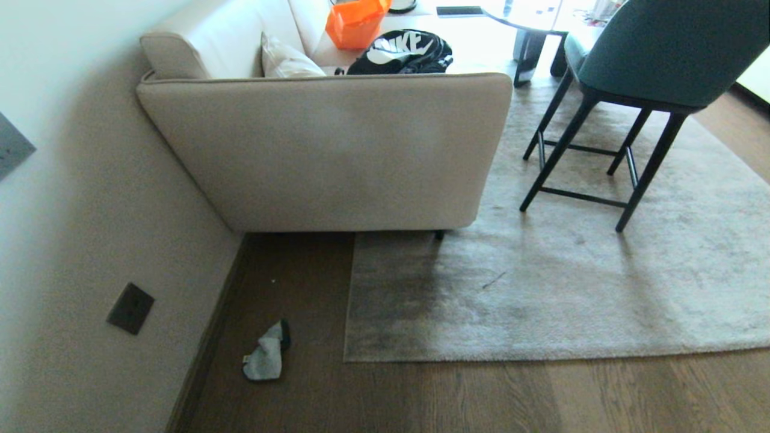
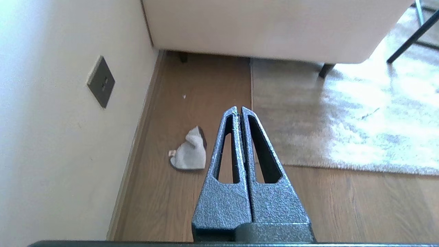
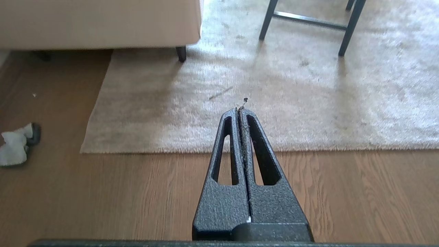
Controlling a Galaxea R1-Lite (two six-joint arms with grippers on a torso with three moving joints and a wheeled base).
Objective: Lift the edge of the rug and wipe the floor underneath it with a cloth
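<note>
A large grey-beige rug lies flat on the brown wood-grain floor (image 1: 481,397). Its near rug edge (image 1: 541,356) runs straight to a square corner (image 1: 348,358) beside the sofa. The small light grey-blue cloth (image 1: 264,359) lies crumpled on the bare planks near the wall, left of that corner. Neither arm shows in the head view. My left gripper (image 2: 239,109) is shut and empty, held above the floor between the cloth (image 2: 189,155) and the rug corner (image 2: 255,161). My right gripper (image 3: 239,109) is shut too, with only lint at its tips, above the rug edge (image 3: 205,150); the cloth (image 3: 15,147) lies far off to its side.
A beige sofa (image 1: 337,150) stands against the wall (image 1: 72,240), one leg on the rug. A teal chair with black legs (image 1: 607,138) stands on the rug at the back right. A dark wall socket (image 1: 130,308) sits low above the skirting.
</note>
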